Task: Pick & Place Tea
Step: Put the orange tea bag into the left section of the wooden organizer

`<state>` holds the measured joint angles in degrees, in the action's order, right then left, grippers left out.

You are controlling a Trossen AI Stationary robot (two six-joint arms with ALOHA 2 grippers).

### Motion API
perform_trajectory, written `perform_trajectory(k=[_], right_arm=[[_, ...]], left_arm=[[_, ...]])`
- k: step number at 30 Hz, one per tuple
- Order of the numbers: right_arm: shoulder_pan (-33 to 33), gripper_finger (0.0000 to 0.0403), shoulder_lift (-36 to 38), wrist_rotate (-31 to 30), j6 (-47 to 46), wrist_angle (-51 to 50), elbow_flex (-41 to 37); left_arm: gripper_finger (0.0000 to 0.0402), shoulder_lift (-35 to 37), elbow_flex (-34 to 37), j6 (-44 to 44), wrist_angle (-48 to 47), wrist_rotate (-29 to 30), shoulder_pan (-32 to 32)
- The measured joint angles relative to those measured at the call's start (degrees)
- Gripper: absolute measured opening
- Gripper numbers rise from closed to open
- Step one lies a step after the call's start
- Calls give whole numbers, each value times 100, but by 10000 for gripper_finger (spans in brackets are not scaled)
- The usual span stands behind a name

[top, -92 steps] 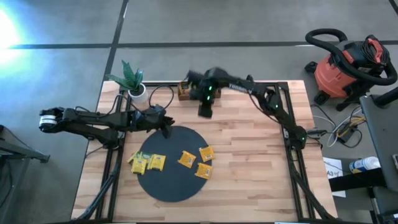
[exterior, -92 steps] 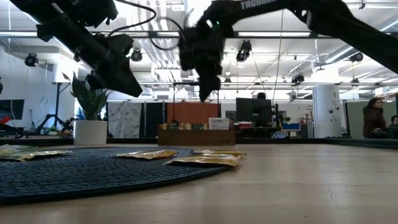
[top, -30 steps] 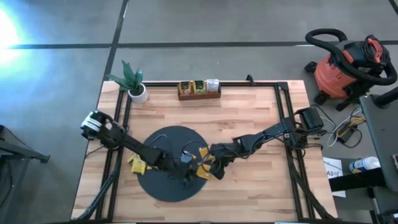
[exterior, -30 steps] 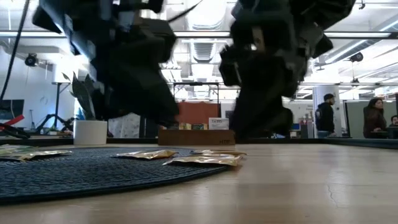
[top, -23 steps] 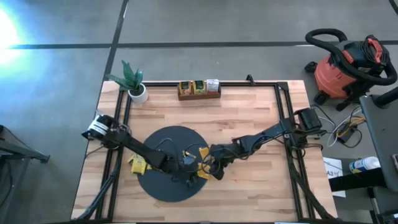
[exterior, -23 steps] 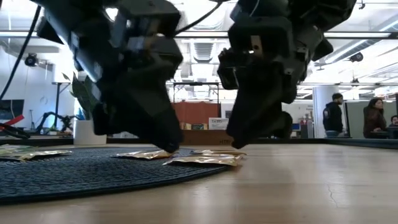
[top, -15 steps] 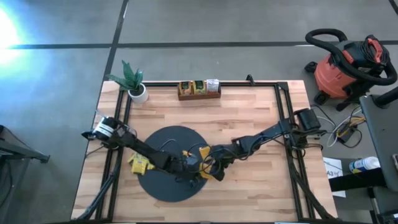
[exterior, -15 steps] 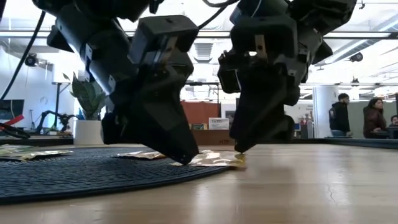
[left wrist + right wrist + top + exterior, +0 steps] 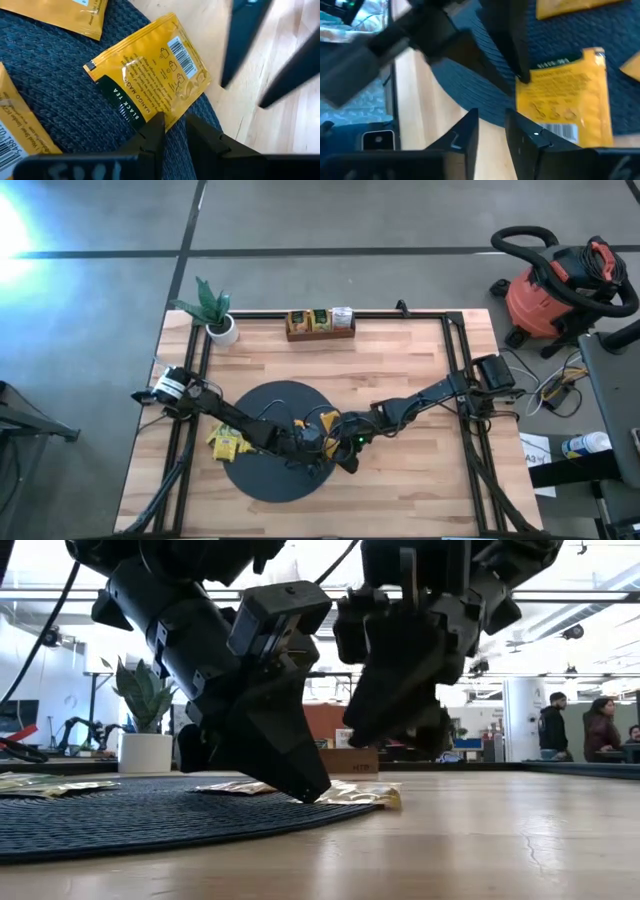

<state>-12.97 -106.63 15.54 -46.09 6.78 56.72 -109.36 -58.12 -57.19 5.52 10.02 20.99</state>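
Observation:
Yellow tea packets lie on the black round mat [image 9: 255,475]: two at its left edge [image 9: 224,445], two by the arms [image 9: 328,420], and one at the mat's right edge [image 9: 150,80] [image 9: 565,100]. My left gripper [image 9: 172,122] [image 9: 318,448] is down at this last packet's edge, slightly open. My right gripper [image 9: 492,117] [image 9: 343,460] is open just right of it, over the mat's rim and the wood. Nothing lies between its fingers. My left gripper comes down slanting from the table's left. One fingertip [image 9: 156,122] meets the packet's edge beside its dark band [image 9: 131,107]; the other [image 9: 196,127] stands on the mat next to it. The packet lies flat on the mat, not pinched.
A brown wooden tray [image 9: 320,323] holding packets stands at the table's far edge, with a potted plant [image 9: 212,310] at the far left corner. Bare wood lies right of and in front of the mat. People stand in the room behind [image 9: 552,735].
My left gripper has come down and toward the table's right, across the mat, until its tips reached the mat at the packet's edge. My right gripper has turned a little, and in the low view its tips have come up off the packet. The packets lie as before.

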Motion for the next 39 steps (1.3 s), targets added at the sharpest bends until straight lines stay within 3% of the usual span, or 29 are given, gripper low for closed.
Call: perform_trajectory(k=[10, 24, 31, 39], right_arm=[[-29, 34, 0, -42, 154, -102, 70], [-29, 78, 7, -71, 113, -1415, 81], [-37, 93, 13, -73, 128, -1446, 81], [-37, 84, 13, -66, 131, -1439, 86]], left_arm=[[80, 58, -64, -2, -148, 101, 0], [80, 74, -69, -143, -352, 107, 0], [80, 85, -77, -354, -516, 113, 0], [80, 85, -77, -504, -536, 121, 0]])
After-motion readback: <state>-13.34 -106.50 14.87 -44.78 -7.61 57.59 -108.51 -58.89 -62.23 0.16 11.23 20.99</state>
